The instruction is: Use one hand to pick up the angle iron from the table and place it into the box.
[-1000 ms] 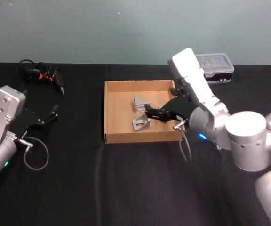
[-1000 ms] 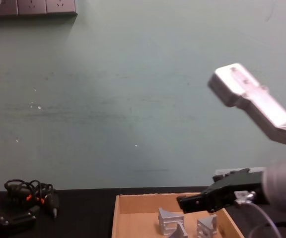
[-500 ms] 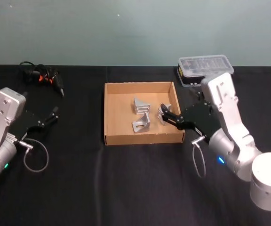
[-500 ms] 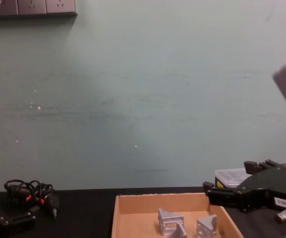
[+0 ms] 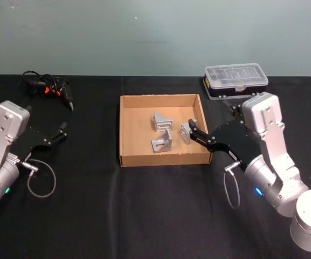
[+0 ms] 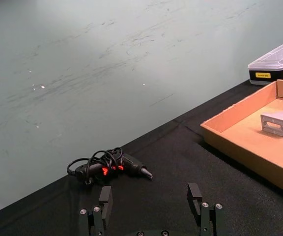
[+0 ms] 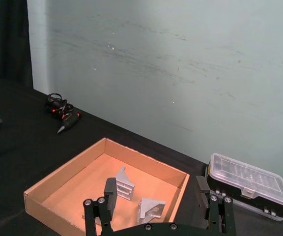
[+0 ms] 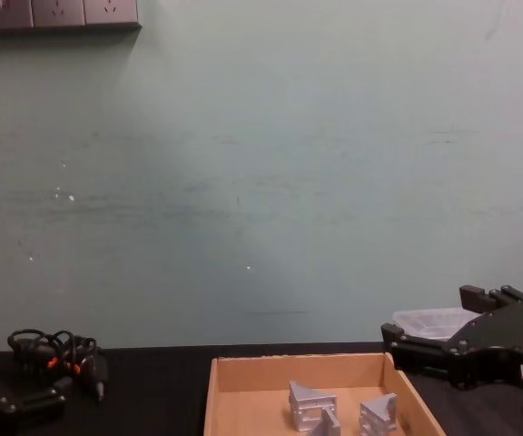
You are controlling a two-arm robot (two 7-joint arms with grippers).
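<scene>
**A:** Where's your right tool [image 5: 194, 131]?

**B:** At the box's [image 5: 124, 128] 3 o'clock wall, fingertips just over the rim. Fingers spread, nothing between them; you can check that in the right wrist view, where both fingers [image 7: 109, 189] stand well apart.

**A:** And the angle irons?

**B:** You've got three in the box, none on the counter [image 5: 144, 210]. The back angle iron [image 5: 162, 120] sits near the box's centre, toward 12. The front angle iron [image 5: 162, 142] is just beside it, toward 6. The right angle iron [image 5: 187, 132] lies toward 3 o'clock, just beside your right tool's fingertips; can't tell if they touch.

**A:** Left side?

**B:** Your left tool [image 5: 62, 130] is parked at the box's 9 o'clock, well apart from it, fingers spread and empty. A black corded tool [image 5: 50, 87] lies at 10 o'clock near the counter's back edge. A clear-lidded case [image 5: 236, 80] sits at 2 o'clock, behind the right arm.
</scene>
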